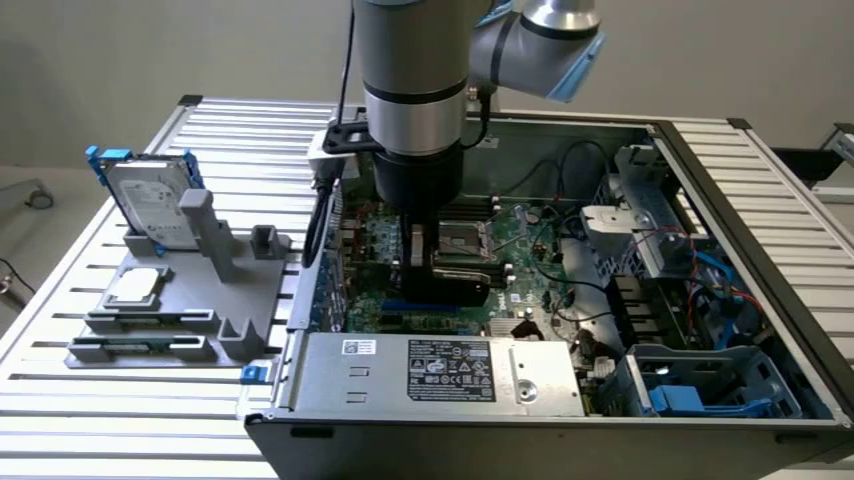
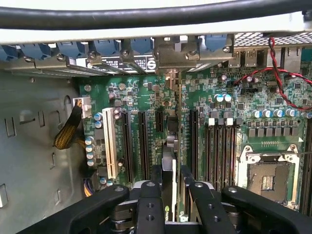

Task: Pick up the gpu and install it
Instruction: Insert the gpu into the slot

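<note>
My gripper [image 1: 424,255] reaches straight down into the open computer case [image 1: 747,210] and is shut on the gpu [image 1: 449,282], a dark card held on edge just above the motherboard [image 1: 534,240]. In the wrist view the gpu [image 2: 169,165] shows edge-on as a thin black and green strip between the two black fingers [image 2: 148,207]. It runs from the gripper [image 2: 170,214] toward the case's rear bracket openings [image 2: 170,58]. The card lines up among the long black expansion slots [image 2: 144,144]. Whether its edge sits in a slot I cannot tell.
A grey fixture [image 1: 174,300] on the exterior view's left holds a silver hard drive with blue rails [image 1: 150,200] and a small square silver chip [image 1: 134,287]. Inside the case are the power supply [image 1: 434,370], the CPU socket [image 2: 265,178], memory slots [image 2: 219,146], a white slot [image 2: 109,146] and red-black wires [image 2: 278,73].
</note>
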You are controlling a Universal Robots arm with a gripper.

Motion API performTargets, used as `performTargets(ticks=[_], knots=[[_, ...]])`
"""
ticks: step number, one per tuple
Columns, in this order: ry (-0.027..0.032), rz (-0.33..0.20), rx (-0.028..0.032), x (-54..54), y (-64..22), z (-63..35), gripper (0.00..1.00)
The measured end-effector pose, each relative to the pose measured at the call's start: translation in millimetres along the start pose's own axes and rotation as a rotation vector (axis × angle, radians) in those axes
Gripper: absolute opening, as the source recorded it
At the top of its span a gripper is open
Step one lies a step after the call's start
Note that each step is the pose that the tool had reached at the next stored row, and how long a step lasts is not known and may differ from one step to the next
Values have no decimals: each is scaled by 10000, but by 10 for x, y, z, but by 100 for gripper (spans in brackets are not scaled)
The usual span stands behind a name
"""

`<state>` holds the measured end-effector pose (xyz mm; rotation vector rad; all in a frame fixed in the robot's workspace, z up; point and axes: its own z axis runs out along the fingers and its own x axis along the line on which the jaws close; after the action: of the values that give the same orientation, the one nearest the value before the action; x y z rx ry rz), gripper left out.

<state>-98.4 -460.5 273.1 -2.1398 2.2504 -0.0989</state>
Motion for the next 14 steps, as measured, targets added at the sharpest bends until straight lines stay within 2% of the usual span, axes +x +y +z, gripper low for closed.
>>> performTargets(ticks=[7, 14], knots=[[-5, 0, -5, -1, 11, 50, 26], [-7, 0, -59, -1, 14, 61, 26]])
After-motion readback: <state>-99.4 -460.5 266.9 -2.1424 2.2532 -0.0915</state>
